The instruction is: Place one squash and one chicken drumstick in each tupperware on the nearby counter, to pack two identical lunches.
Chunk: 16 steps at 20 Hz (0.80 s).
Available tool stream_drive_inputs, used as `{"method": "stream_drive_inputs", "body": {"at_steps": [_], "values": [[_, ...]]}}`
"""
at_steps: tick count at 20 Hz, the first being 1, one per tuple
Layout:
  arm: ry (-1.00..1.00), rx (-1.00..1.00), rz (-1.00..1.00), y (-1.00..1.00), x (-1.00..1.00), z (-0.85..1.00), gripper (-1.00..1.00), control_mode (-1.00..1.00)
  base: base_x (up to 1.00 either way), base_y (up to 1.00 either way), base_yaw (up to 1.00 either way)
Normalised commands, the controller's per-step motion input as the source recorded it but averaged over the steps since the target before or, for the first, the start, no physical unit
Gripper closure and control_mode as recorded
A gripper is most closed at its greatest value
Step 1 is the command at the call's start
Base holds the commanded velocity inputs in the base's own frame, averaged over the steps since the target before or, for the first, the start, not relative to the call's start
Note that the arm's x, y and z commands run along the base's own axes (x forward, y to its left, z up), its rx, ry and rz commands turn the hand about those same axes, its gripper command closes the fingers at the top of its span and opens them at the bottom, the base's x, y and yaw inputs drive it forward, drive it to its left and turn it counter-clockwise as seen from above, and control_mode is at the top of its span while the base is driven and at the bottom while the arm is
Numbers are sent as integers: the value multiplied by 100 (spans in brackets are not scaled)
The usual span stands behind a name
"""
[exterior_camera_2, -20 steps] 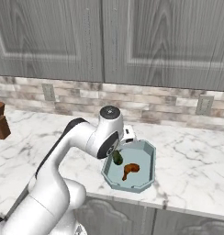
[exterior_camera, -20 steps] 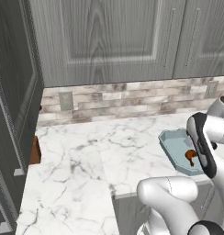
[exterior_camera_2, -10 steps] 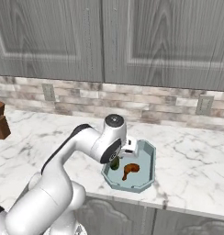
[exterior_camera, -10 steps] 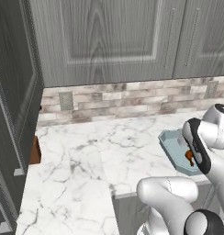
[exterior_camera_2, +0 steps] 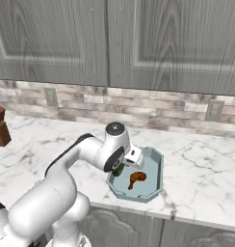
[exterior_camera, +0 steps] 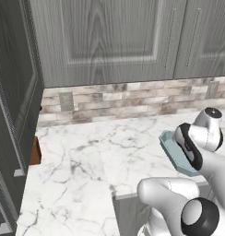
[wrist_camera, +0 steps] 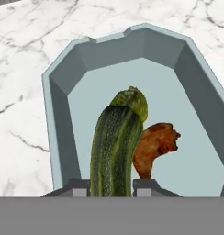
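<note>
Since the gripper (wrist_camera: 111, 190) is clamped tight on the small elongated green squash (wrist_camera: 114, 147) over the pale blue octagonal tupperware (wrist_camera: 56, 114), I'd lower it beside the reddish-brown chicken drumstick (wrist_camera: 155, 147) before letting go

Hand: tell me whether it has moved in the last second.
Yes. In the right base view the hand has dropped toward the pale blue tupperware, carrying the zucchini.

One squash (wrist_camera: 116, 147), one drumstick (wrist_camera: 155, 147), one tupperware (wrist_camera: 58, 114).

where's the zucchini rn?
In the hand view, the zucchini is clamped in the hand, inside the blue tupperware, just left of the drumstick.
</note>
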Motion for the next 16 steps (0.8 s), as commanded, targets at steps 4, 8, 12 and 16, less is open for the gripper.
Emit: {"method": "stream_drive_inputs", "body": {"at_steps": [4, 8, 12, 16], "values": [[0, 6, 0, -16, 23, -7, 100, -100, 0, 0, 0], [-4, 8, 3, -20, 29, -9, 100, -100, 0, 0, 0], [0, 7, 3, -9, 27, -8, 100, -100, 0, 0, 0], [0, 4, 1, 0, 25, -17, 100, -100, 0, 0, 0]]}}
